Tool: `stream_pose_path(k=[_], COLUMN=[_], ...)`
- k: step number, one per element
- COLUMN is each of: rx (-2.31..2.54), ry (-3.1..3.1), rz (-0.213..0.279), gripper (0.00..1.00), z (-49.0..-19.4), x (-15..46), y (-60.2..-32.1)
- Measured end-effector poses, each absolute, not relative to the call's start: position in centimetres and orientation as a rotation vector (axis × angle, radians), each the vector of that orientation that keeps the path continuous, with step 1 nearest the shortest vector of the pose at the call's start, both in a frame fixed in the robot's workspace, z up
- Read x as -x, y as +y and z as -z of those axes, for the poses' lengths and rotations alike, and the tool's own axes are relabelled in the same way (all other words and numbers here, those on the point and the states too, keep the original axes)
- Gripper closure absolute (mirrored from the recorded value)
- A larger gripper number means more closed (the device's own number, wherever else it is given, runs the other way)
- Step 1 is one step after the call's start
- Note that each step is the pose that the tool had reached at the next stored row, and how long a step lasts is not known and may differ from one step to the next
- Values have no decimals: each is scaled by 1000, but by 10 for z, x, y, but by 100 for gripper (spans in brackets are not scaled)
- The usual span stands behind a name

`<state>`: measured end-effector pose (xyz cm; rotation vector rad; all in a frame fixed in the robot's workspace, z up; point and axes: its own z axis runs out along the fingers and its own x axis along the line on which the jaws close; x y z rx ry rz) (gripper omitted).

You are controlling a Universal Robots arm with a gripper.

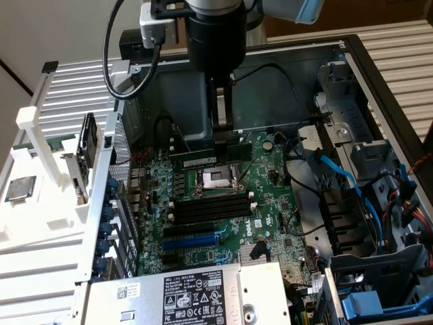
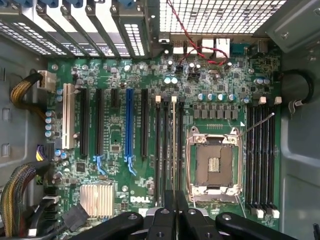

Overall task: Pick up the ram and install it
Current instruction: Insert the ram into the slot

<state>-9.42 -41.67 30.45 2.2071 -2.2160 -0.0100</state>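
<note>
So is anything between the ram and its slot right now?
Nothing visible. The hand grips the ram edge-down along the memory slots beside the empty processor socket; no cable crosses there. Whether it is fully seated, I cannot tell.

You see the ram, a long dark stick, level on its edge, clamped mid-length, by the motherboard's uppermost edge in the exterior view.
</note>
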Motion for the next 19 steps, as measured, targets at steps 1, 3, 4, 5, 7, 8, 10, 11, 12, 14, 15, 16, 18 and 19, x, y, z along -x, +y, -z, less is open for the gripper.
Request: stream_pose_path(k=[1, 3, 4, 5, 7, 8, 10, 11, 12, 14, 15, 16, 18, 19], rx=[-2208, -2217, -2220, -2223, -2228, -2230, -2233, -2234, -2235, -2237, -2238, -2239, -2241, -2241], ry=[-2217, -2225, -2228, -2232, -2237, -2239, -2241, -2243, -2244, -2246, -2247, -2248, -2250, -2251], rz=[12, 31, 38, 46, 58, 62, 68, 71, 74, 79, 81, 83, 88, 90], gripper=[88, 88, 88, 88, 88, 88, 88, 88, 88, 88, 88, 88, 88, 88], z=[-303, -300, -299, -298, -296, -294, -292, -291, -290, -286, -285, -283, -279, -278], x=[94, 94, 94, 94, 94, 94, 94, 94, 94, 94, 94, 94, 94, 94], y=[-417, -421, -422, -423, -425, -426, -428, -429, -431, -433, -435, -436, -437, -438])
